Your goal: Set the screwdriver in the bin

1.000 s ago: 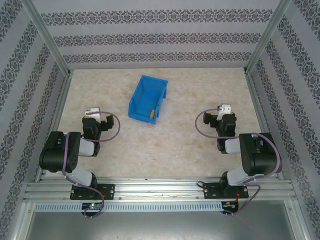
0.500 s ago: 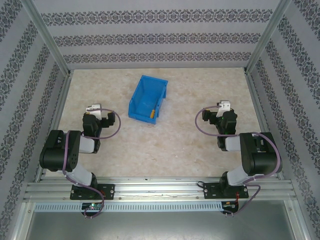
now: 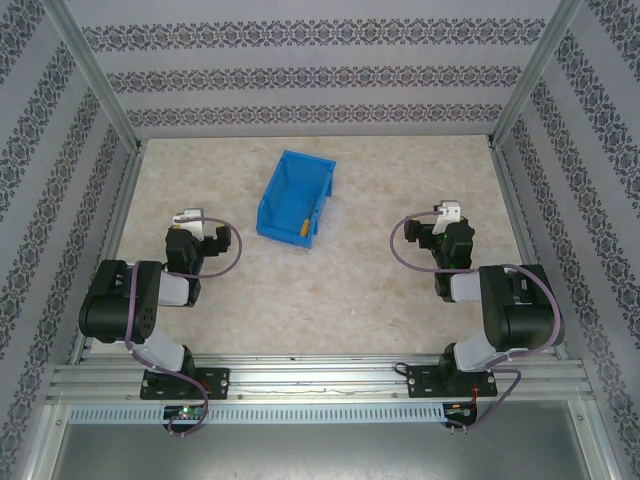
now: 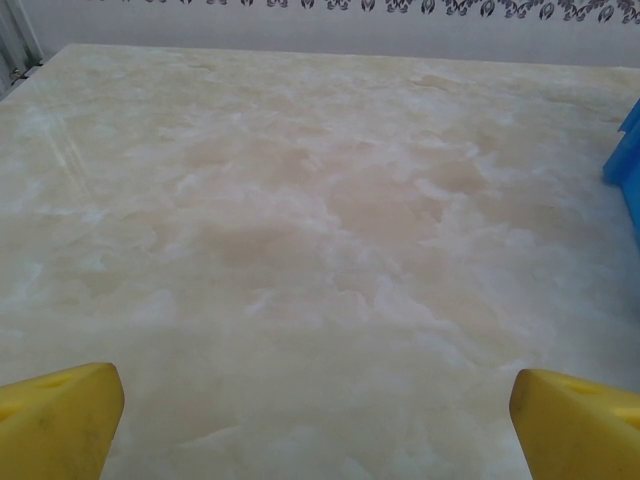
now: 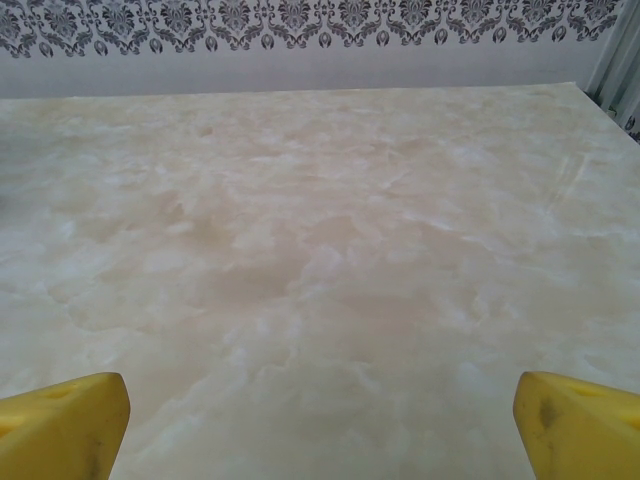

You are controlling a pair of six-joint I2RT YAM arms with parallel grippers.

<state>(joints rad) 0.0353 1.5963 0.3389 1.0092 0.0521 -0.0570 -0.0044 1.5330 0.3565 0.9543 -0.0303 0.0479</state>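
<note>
1. The left gripper (image 4: 320, 425) is spread wide. In the left wrist view its two yellow fingertips (image 4: 55, 420) sit at the bottom corners with bare tabletop between them, holding and touching nothing.
2. The right gripper (image 5: 320, 425) is just as wide. Its yellow fingertips (image 5: 575, 425) are at the bottom corners of the right wrist view, with nothing between them but the table.
3. From above, both arms are folded back near their bases. The left gripper (image 3: 190, 220) is at the left of the table and the right gripper (image 3: 447, 215) at the right, well apart from each other and from the bin.
4. A purple cable (image 3: 235, 250) loops beside each wrist.
5. The bin (image 3: 270, 205), bright blue, stands on the table between the arms and farther back, nearer the left arm. A strip of its blue wall (image 4: 628, 150) shows at the right edge of the left wrist view.
6. The screwdriver (image 3: 302, 226) lies inside the bin, its orange handle at the near right corner; its shaft is too small to make out.
7. The table (image 3: 330, 290) is a pale, marble-patterned beige surface.
8. Walls (image 3: 320, 75) papered in grey damask bands close the space on three sides, with aluminium posts (image 3: 95, 85) at the corners and an aluminium rail (image 3: 320, 380) carrying the arm bases along the near edge.
</note>
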